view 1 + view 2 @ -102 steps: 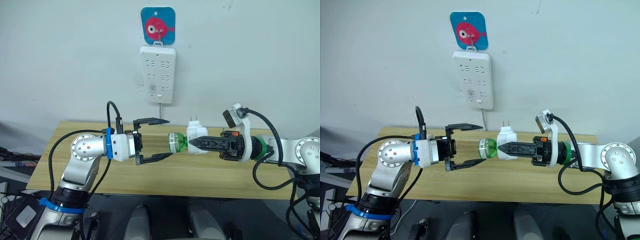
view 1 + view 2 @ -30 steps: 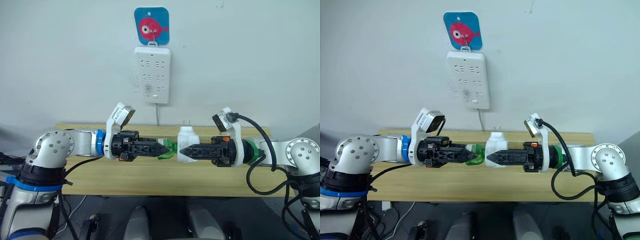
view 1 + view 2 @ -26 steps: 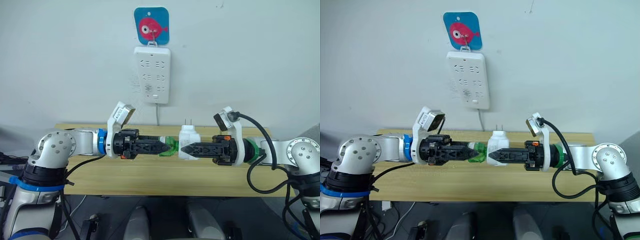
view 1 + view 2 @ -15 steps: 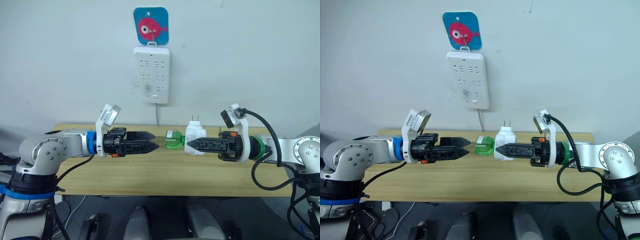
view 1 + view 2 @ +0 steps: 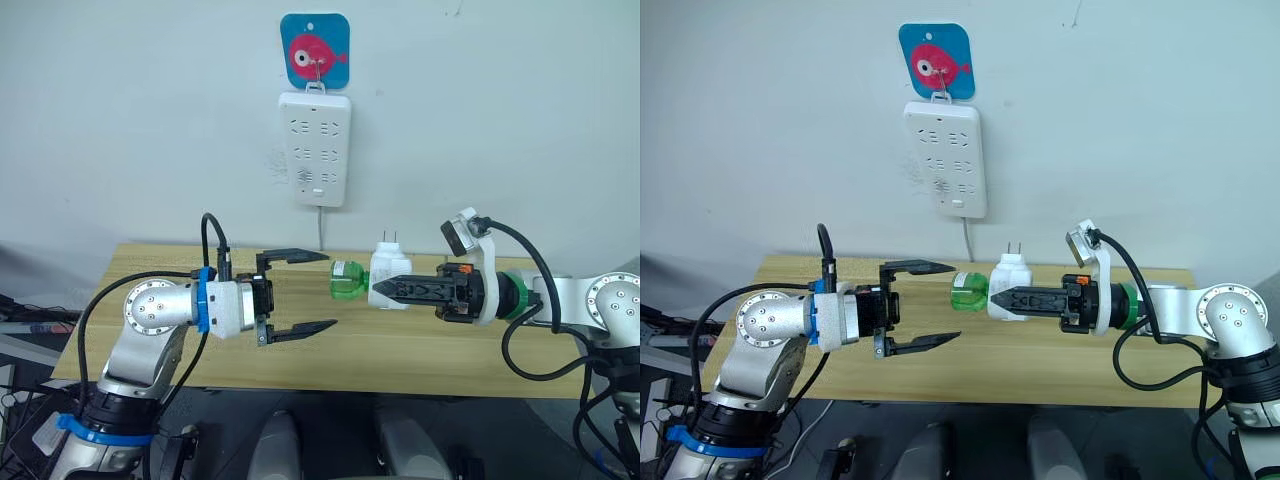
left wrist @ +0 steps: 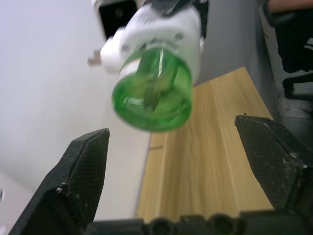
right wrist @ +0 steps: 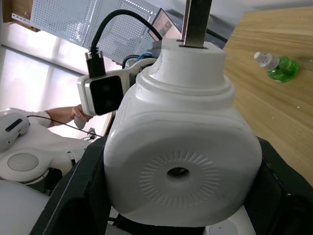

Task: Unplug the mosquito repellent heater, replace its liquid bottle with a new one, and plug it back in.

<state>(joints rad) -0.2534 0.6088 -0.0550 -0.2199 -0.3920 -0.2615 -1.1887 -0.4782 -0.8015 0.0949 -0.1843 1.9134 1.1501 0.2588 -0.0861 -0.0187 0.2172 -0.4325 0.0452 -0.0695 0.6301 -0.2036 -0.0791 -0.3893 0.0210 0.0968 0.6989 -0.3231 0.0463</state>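
My right gripper [image 5: 388,290] is shut on the white mosquito repellent heater [image 5: 386,277], held above the table with its two prongs up. Its liquid bottle [image 5: 345,280], translucent green, sticks out sideways from the heater toward my left gripper [image 5: 328,291]. That gripper is open, one finger above and one below, with the tips just short of the bottle's base and touching nothing. In the left wrist view the bottle's round base [image 6: 152,95] faces the spread fingers [image 6: 80,181]. The new one [image 7: 279,66], green with a white cap, lies on the table.
A white power strip [image 5: 316,148] hangs on the wall under a blue fish hook [image 5: 316,50], above and behind the heater. The wooden table [image 5: 400,350] spans below both arms. A person's arm [image 7: 54,115] shows far off in the right wrist view.
My left gripper was shut on the bottle earlier. It has let go, drawn back, rolled and opened wide. The bottle stays in the heater, and the right gripper has barely moved.
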